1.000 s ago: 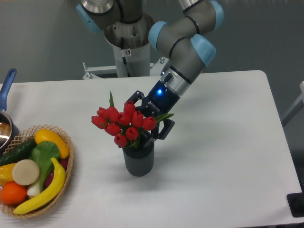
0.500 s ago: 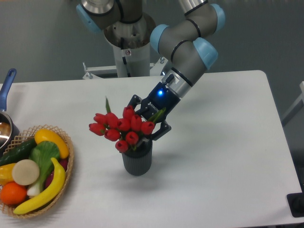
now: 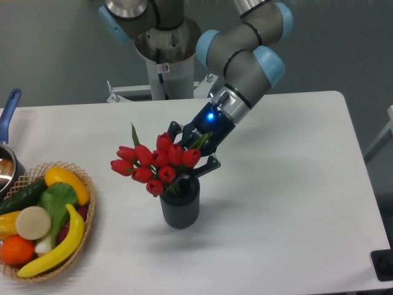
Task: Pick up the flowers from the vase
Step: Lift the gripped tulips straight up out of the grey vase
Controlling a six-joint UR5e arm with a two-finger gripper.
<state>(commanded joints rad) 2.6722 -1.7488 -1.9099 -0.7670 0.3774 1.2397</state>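
Note:
The flowers are a bunch of red tulip buds with green leaves, leaning left over the mouth of the vase. The vase is a dark grey ribbed cylinder standing upright near the table's middle. My gripper comes in from the upper right, its black fingers closed around the bunch just behind the buds, above the vase rim. The stems below the buds are hidden by the fingers and the vase.
A wicker basket of fruit and vegetables sits at the front left. A steel pot with a blue handle shows at the left edge. The arm's base stands behind the white table.
The gripper closed on the bunch and rose slightly; the flowers have shifted up and to the left, tilting further over the vase. The vase has stayed in place.

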